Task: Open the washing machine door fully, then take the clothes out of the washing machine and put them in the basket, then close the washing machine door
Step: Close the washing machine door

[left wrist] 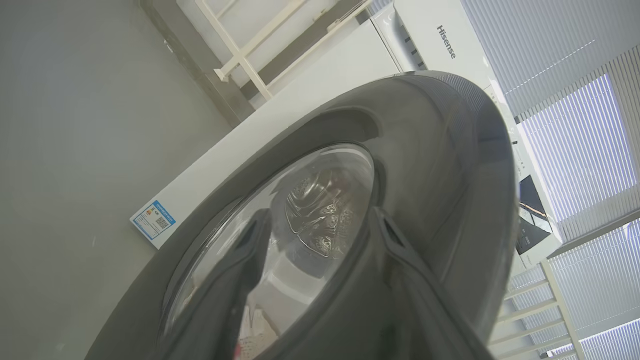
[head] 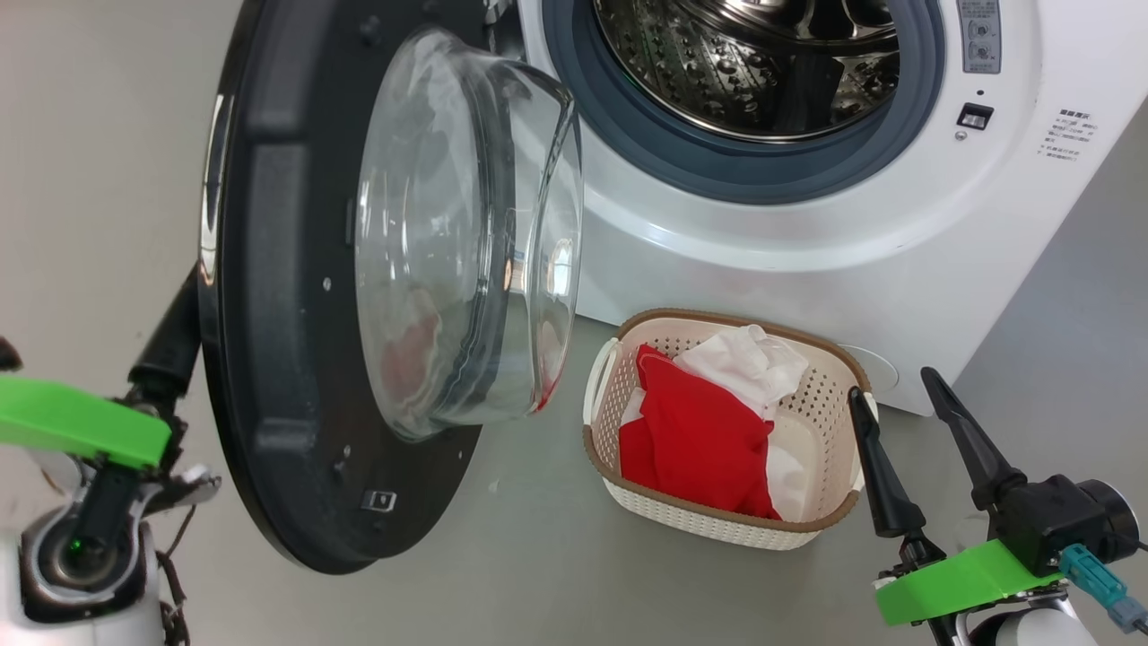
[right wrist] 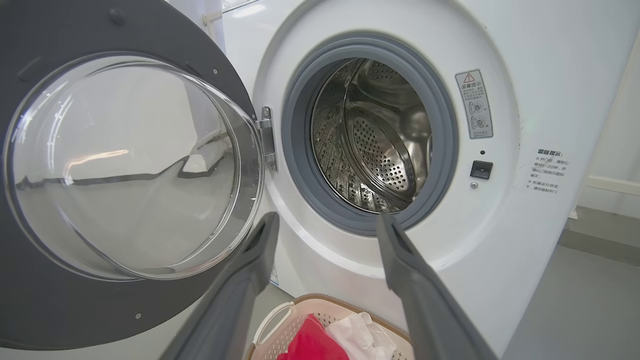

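The washing machine door [head: 287, 359] is hanging open, blocking the left gripper [left wrist: 320, 220] from the basket [head: 717, 525]. The basket is sitting on the floor [head: 538, 556] before the washing machine [head: 807, 224], holding the clothes [head: 708, 431]. The left gripper is gaping at the door's outer face, contact unclear. The right gripper [head: 892, 383] is hovering spread and empty just beside the basket.

Washing machine [head: 807, 233]: 1. Washing machine door [head: 278, 296]: 1. Basket [head: 708, 525]: 1. Clothes [head: 700, 431] in basket: red and white fabric, pieces overlapping, exact number cannot be told. Grippers: 2 — left gripper [left wrist: 320, 220], right gripper [head: 892, 386]. Blue label sticker [left wrist: 153, 220]: 1.
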You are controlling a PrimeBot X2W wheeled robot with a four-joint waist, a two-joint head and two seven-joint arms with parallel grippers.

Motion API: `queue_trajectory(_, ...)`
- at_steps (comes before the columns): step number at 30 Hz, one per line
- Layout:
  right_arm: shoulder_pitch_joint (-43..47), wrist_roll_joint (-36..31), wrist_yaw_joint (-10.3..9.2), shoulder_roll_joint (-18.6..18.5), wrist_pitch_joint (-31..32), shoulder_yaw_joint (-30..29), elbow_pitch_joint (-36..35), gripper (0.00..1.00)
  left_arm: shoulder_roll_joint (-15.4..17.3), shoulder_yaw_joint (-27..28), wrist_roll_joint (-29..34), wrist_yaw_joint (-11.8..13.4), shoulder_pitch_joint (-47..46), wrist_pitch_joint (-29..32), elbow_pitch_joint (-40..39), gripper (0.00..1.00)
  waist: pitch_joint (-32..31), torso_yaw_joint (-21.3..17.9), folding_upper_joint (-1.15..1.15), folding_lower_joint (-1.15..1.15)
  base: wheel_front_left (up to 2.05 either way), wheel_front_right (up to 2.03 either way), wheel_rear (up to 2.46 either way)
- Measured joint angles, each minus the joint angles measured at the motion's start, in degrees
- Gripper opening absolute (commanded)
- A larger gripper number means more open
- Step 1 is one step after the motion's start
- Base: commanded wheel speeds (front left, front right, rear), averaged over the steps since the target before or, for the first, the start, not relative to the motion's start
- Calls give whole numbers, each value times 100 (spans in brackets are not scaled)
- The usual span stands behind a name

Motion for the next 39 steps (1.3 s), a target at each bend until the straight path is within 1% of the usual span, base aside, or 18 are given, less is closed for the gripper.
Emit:
queue_trajectory(6, 2, 70, 0, 0, -1, -18, -1, 100, 261, -214, 884, -266, 289, -794, -77, 100, -48, 65, 0, 0, 0, 0, 0)
queue_trajectory(9, 4, 71, 0, 0, -1, -22, -1, 100, 431, -410, 1459, -347, 394, -1307, -183, 100, -76, 100, 0, 0, 0, 0, 0)
queue_trajectory(13, 27, 78, 0, 1, -1, -20, -3, 100, 612, -705, 2090, -398, 597, -1942, -328, 100, -116, 135, 0, 0, 0, 0, 0)
queue_trajectory(17, 47, 118, 0, 1, -2, -19, -2, 100, 727, -855, 2492, -401, 821, -2524, -444, 100, -151, 139, 0, 0, 0, 0, 0)
queue_trajectory(19, 48, 130, 0, 1, -2, -21, -3, 100, 788, -895, 2654, -442, 926, -2775, -502, 100, -164, 135, 0, 0, 0, 0, 0)
queue_trajectory(20, 48, 130, 0, 1, -2, -21, -3, 100, 788, -895, 2654, -442, 926, -2775, -502, 100, -164, 135, 0, 0, 0, 0, 0)
queue_trajectory(24, 52, 130, 0, 2, -2, -38, -7, 100, 822, -921, 2842, -442, 1123, -3117, -578, 100, -174, 134, 0, 0, 0, 0, 0)
queue_trajectory(30, 64, 175, 0, 3, -3, -75, -18, 100, 959, -984, 3334, -434, 1450, -3523, -777, 100, -175, 139, 0, 0, 0, 0, 0)
queue_trajectory(33, 104, 177, 0, 3, -3, -92, -37, 100, 962, -1045, 3490, -413, 1627, -3605, -922, 100, -168, 152, 0, 0, 0, 0, 0)
queue_trajectory(39, 147, 178, 0, 4, -4, -125, -48, 100, 957, -1196, 3512, -386, 1967, -3727, -1122, 100, -147, 185, 0, 0, 0, 0, 0)
